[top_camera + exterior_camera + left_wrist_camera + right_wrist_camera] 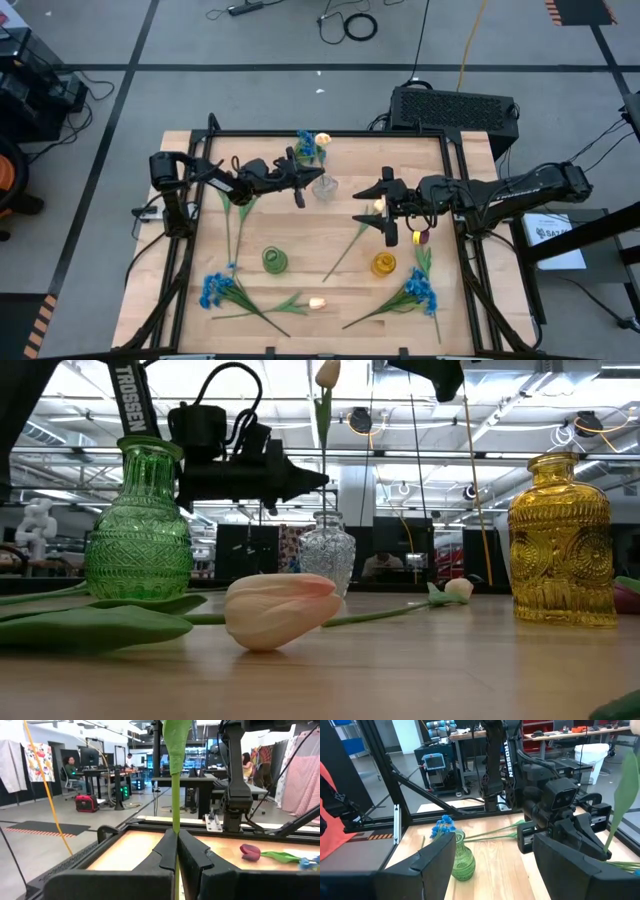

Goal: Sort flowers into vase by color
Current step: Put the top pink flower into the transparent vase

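Observation:
My left gripper is shut on the thin green stem of a cream-peach tulip, which stands upright just over the clear vase. Blue blooms show beside that tulip's head near the far edge. My right gripper hangs open above the table's right middle, over another cream tulip lying flat. A green vase and a yellow vase stand toward the near side. More flowers lie flat: blue ones, a cream tulip and a dark red tulip. My left gripper pinches the tulip's stem between its two fingers, well below the bloom. The fingers come level from the table's left and lie across the stem. The stem stands upright, bloom up, and its lower end reaches the clear vase's mouth; whether it is inside I cannot tell.
A black frame rims the wooden table. A leafy stem lies under the left arm. The strip between the green and yellow vases is bare wood, crossed by one stem.

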Motion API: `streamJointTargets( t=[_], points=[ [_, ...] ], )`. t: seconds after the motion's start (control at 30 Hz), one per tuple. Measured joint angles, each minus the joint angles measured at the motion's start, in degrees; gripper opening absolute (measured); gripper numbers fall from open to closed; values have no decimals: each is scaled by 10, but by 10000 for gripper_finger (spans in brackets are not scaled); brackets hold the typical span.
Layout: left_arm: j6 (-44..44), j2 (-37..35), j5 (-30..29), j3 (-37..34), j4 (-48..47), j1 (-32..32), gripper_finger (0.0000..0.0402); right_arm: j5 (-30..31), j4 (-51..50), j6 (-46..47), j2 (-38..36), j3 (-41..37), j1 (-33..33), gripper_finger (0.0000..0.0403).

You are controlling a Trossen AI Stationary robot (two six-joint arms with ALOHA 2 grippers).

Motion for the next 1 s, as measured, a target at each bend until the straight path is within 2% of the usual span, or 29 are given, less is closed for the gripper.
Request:
streamJointTargets(
  t=[0.27,1.0],
  points=[
    [1,0,-19,-38,48,0,8,-1,-8,1,0,0,0,258],
    [16,0,-24,-47,11,-11,16,-1,-9,2,0,0,0,258]
  ],
)
